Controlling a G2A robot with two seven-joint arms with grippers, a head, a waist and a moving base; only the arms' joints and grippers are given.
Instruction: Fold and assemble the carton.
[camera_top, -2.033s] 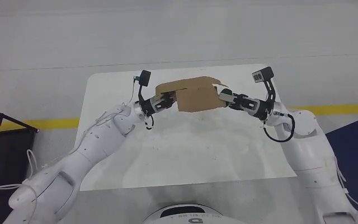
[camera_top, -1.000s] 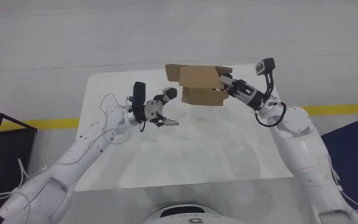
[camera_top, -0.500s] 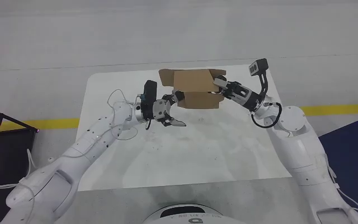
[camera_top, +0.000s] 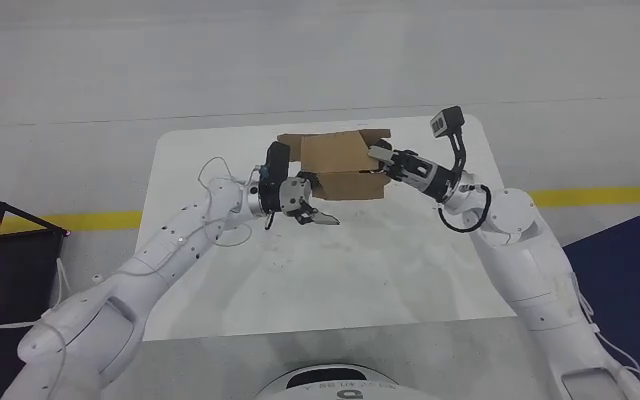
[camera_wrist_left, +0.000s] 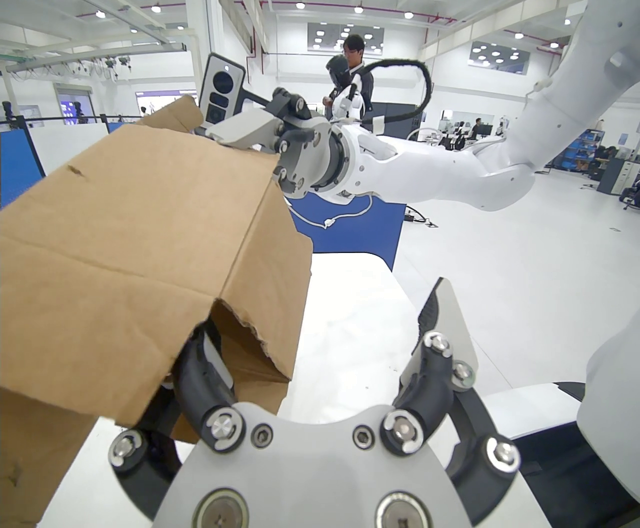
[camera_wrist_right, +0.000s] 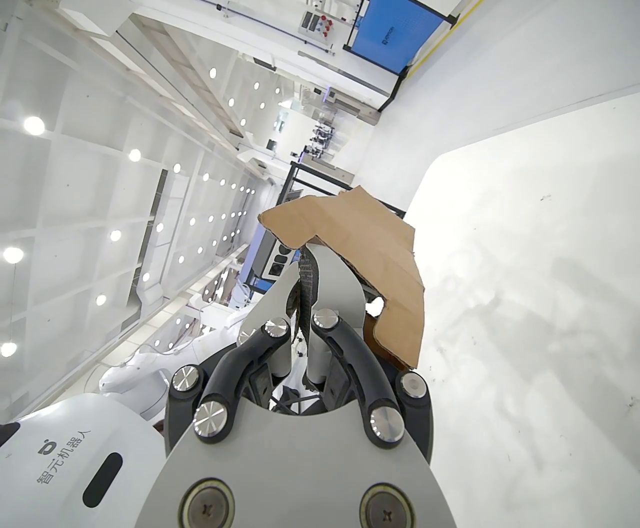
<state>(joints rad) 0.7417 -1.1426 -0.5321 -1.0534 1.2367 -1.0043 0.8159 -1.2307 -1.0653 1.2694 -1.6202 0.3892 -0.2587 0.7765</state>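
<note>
I'm on the opening-out step: my right pincer (camera_top: 378, 160) pinches the carton (camera_top: 338, 160), held over the counter (camera_top: 400, 270) in the upper middle of the top view, and my left pincer (camera_top: 316, 200) gapes wide with one finger inside it, so next I'd push it square.

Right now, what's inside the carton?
One finger of the left tool reaches into the carton's open end, next to bare cardboard. Anything deeper inside is hidden by the carton's walls.
</note>
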